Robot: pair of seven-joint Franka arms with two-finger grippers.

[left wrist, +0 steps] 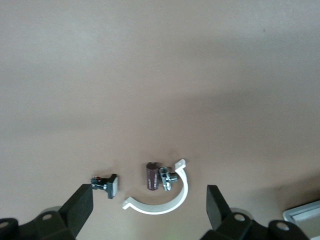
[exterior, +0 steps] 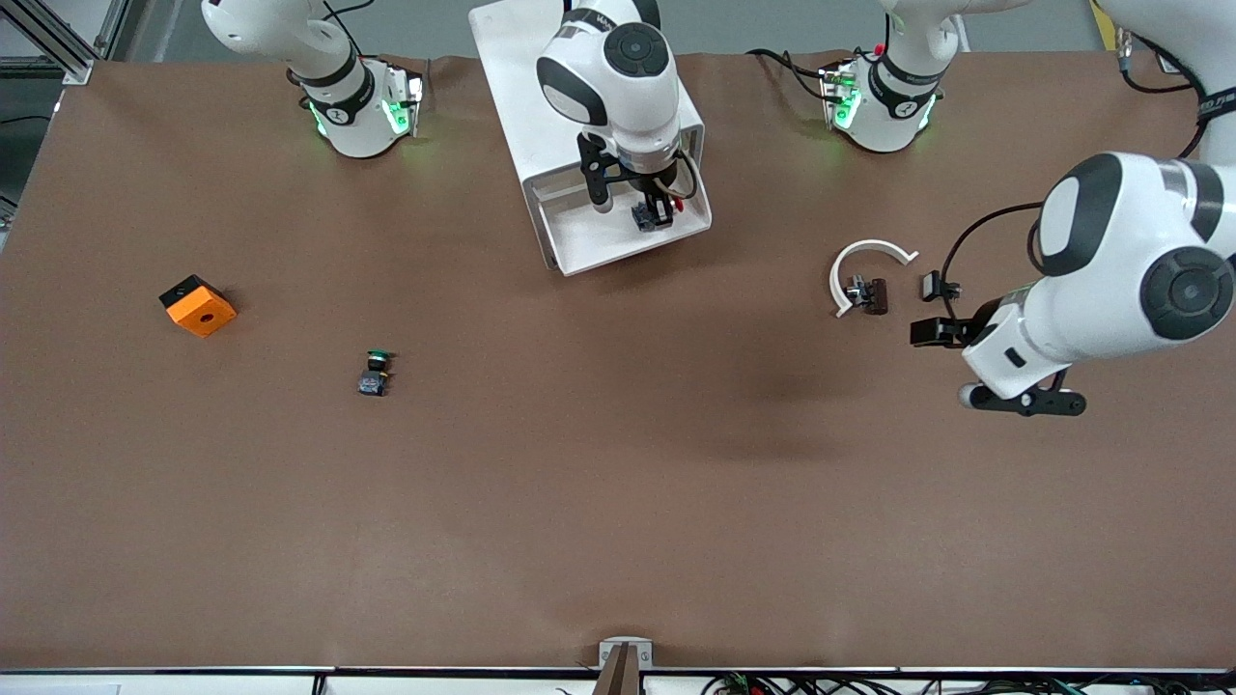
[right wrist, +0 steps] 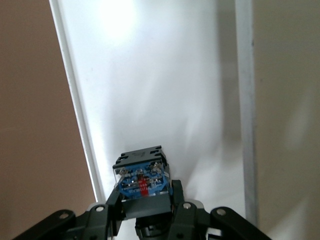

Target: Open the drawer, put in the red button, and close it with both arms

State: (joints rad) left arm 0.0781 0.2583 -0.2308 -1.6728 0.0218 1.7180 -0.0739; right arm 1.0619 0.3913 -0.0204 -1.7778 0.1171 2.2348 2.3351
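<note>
The right end effector [exterior: 653, 214] is clenched on the red button [right wrist: 141, 181], gripping its black and blue-grey body, and it hangs over the open drawer [exterior: 579, 253]. In the right wrist view the button's terminal end faces the camera, and its long axis appears to run across the fingers, roughly level; the cap itself is hidden. That is the relation the coming move turns on: the drawer floor lies straight below the held button, with the drawer's side rims flanking it on both sides. By my judgement, a short descent and release would leave the button inside the rims.

The drawer stands pulled out of the white cabinet [exterior: 521, 87] toward the front camera.

The left end effector [exterior: 935, 309] is in motion with its fingers spread and holding nothing, well above the bench [exterior: 618, 502] toward the left arm's end, just beside a white curved clip [exterior: 864, 259], a dark cylinder [left wrist: 151, 175] and a small black part [left wrist: 111, 185]. It is well apart from the drawer, so the right arm is much the nearer one for the drop.

The green-capped button [exterior: 375, 372] and an orange block [exterior: 198, 305] lie toward the right arm's end, untouched.
</note>
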